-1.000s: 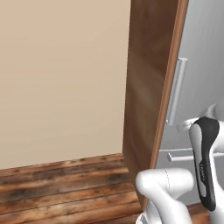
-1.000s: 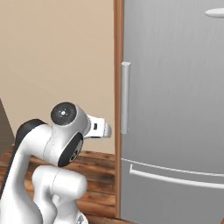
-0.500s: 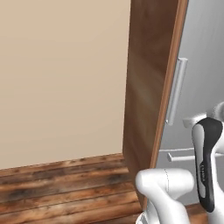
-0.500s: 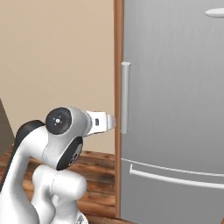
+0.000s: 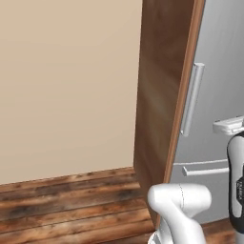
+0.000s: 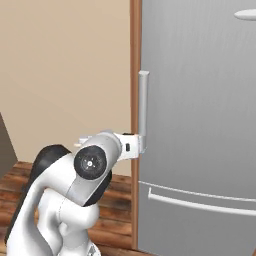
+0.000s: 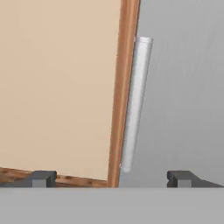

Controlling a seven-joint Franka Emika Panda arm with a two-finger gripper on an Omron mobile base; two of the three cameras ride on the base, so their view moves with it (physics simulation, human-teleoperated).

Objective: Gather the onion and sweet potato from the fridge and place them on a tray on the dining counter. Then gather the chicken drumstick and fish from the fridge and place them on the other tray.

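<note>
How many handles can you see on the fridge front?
2: a vertical bar handle by the upper door's left edge, and a horizontal drawer handle lower down. Others may lie outside the views.

The fridge (image 6: 200,100) door looks like brushed silver metal, faintly streaked, with a smooth matt grey bar handle (image 7: 135,105). Frame (image 5: 162,105) is wood-brown with visible grain, floor (image 5: 66,205) rough dark planks, wall (image 5: 66,86) flat matt beige.

Both base views flank the closed fridge (image 5: 219,71) and its handle (image 6: 143,102); the hand view faces that handle close up.
</note>
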